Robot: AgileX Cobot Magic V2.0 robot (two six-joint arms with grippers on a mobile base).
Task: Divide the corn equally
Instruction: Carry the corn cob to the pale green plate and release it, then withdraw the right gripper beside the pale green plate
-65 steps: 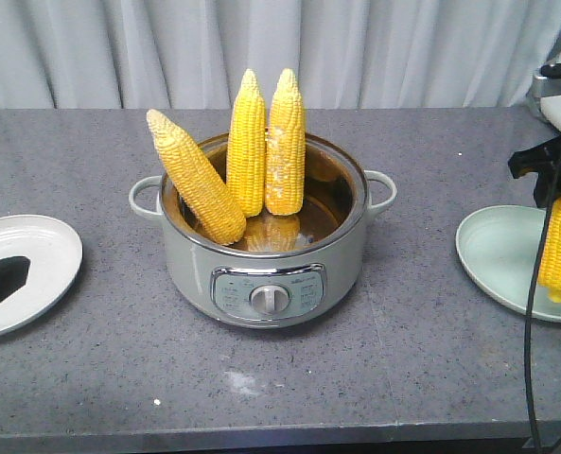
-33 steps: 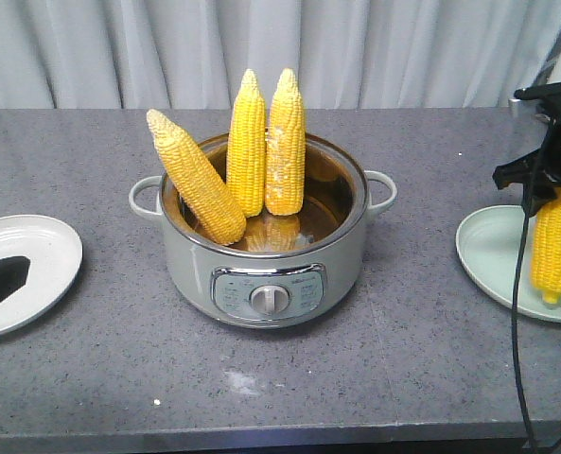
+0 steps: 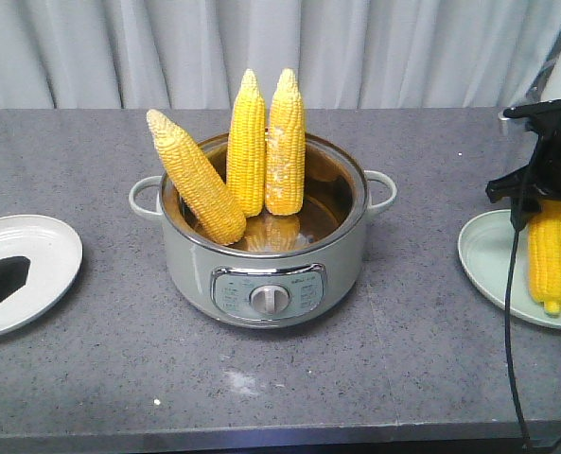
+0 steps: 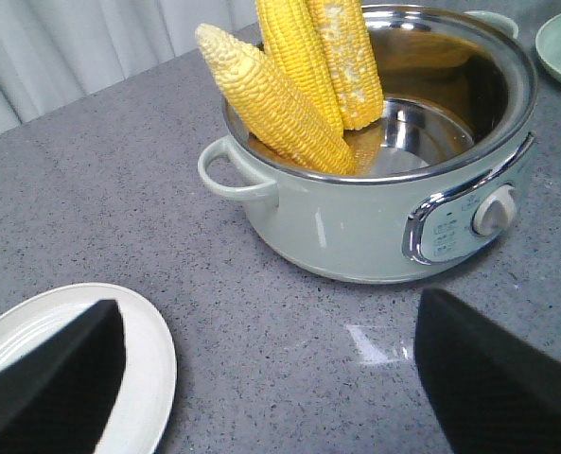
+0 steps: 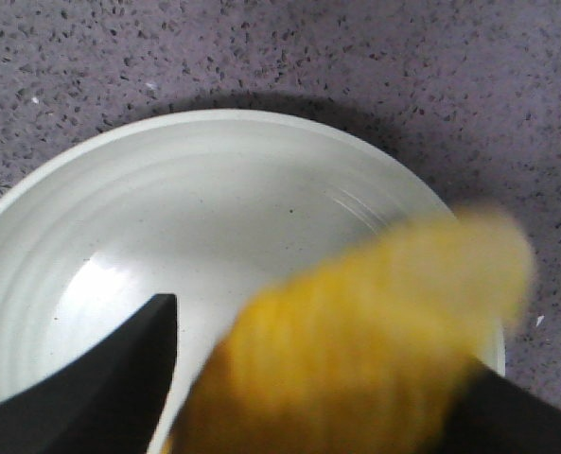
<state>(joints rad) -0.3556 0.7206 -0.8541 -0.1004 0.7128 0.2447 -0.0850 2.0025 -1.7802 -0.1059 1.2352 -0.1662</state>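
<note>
A deep golden cob (image 3: 552, 253), ridged with rows of kernels, is being let go at its upper end by the right claw (image 3: 537, 189) and is rested on the smooth, pale green plate (image 3: 488, 255). Its lower end touches the plate. Three more cobs (image 3: 247, 142) are stood in the round, steel-lined pot (image 3: 266, 255), with the paler cob (image 3: 197, 180) leaned on the rim. The left claw (image 4: 266, 312) is held wide open and empty above the glossy white plate (image 4: 152, 369). Everything is carried on the speckled grey counter (image 3: 403, 369).
</note>
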